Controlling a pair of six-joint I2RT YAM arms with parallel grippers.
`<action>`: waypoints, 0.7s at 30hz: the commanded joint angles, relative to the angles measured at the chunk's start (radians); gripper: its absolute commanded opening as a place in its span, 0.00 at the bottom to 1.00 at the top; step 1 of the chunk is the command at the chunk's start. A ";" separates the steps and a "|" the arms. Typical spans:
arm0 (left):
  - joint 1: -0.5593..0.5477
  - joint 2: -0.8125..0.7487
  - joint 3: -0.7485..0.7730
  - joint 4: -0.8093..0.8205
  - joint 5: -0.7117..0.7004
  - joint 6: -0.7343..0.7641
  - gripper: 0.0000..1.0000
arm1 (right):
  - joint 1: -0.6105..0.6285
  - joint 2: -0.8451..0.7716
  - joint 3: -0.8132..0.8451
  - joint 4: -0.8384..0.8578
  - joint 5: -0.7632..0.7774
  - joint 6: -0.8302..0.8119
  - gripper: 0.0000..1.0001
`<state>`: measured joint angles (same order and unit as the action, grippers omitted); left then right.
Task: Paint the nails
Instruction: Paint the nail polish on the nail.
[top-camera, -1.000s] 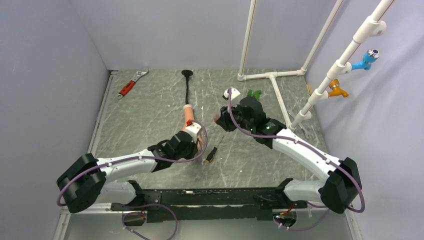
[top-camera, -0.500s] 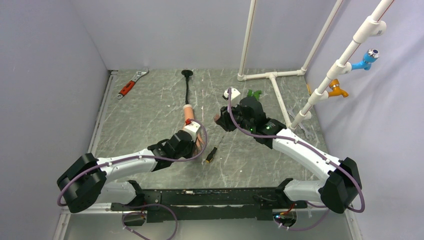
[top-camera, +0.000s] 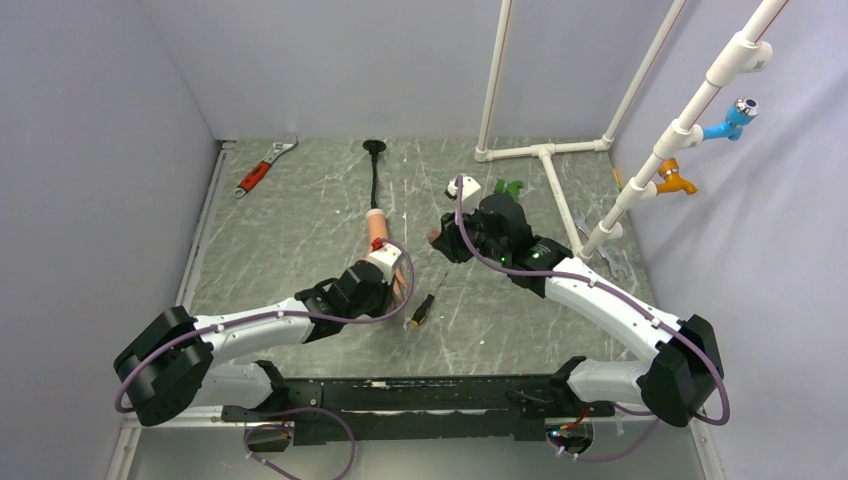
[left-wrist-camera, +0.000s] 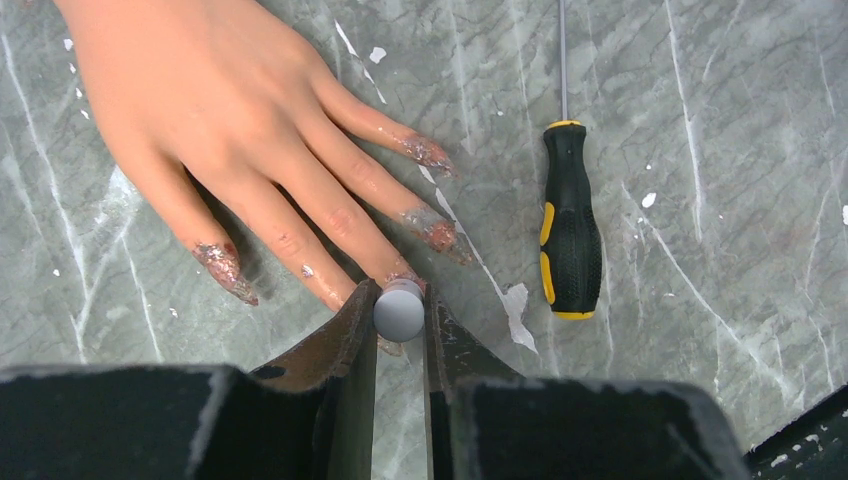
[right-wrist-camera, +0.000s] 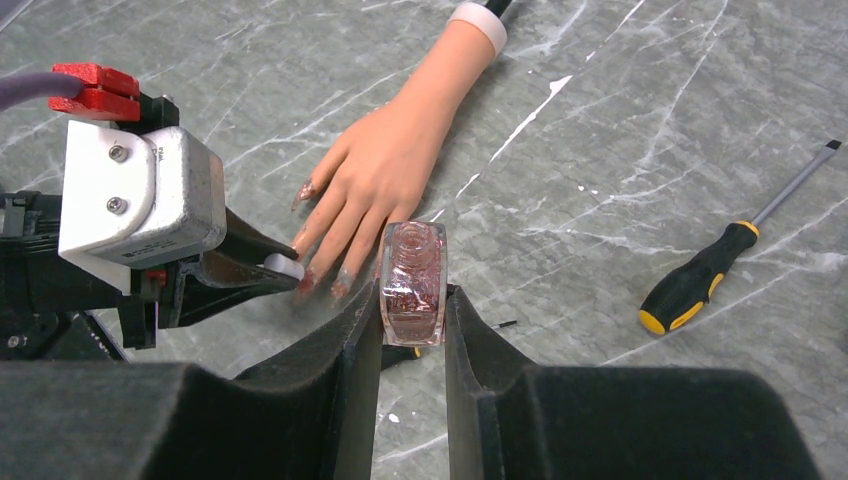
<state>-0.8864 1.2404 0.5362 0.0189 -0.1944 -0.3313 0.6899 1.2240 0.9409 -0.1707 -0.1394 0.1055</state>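
- left gripper (left-wrist-camera: 400, 318): clamped tight on a small grey brush cap (left-wrist-camera: 399, 310), lower middle of the left wrist frame
- that cap sits right over one fingertip of the rubber hand (left-wrist-camera: 220, 110). The brush is hidden under it, so I can't tell if the bristles touch that nail
- the nails (left-wrist-camera: 430, 153): the three I can see have patchy glittery pink polish, some smeared onto the skin. The hand lies flat in the upper left, fingers pointing at the jaws
- right gripper (right-wrist-camera: 412, 325): clenched on the polish bottle (right-wrist-camera: 414, 280), lower middle of the right wrist frame, near the fingertips and, I think, lifted
- screwdriver (left-wrist-camera: 570, 225) lies on the table (left-wrist-camera: 720, 150) right of the fingers, not touching them
- what's changed in the last second: honestly nothing. In the top view both arms sit exactly where they were, with the same grips
- my guess is it's parked on this nail mid-dab. The job looks well along, with this finger in progress and the thumb nail unclear
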 joint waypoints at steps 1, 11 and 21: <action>0.001 -0.012 -0.014 0.046 0.039 -0.011 0.00 | -0.003 -0.022 0.001 0.059 0.001 0.001 0.00; -0.017 -0.025 -0.036 0.040 0.049 -0.036 0.00 | -0.003 -0.021 0.001 0.057 0.002 0.001 0.00; -0.045 -0.058 -0.068 0.027 0.022 -0.069 0.00 | -0.003 -0.026 0.001 0.054 0.005 0.000 0.00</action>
<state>-0.9211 1.2140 0.4763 0.0387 -0.1619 -0.3729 0.6899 1.2240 0.9409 -0.1707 -0.1394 0.1055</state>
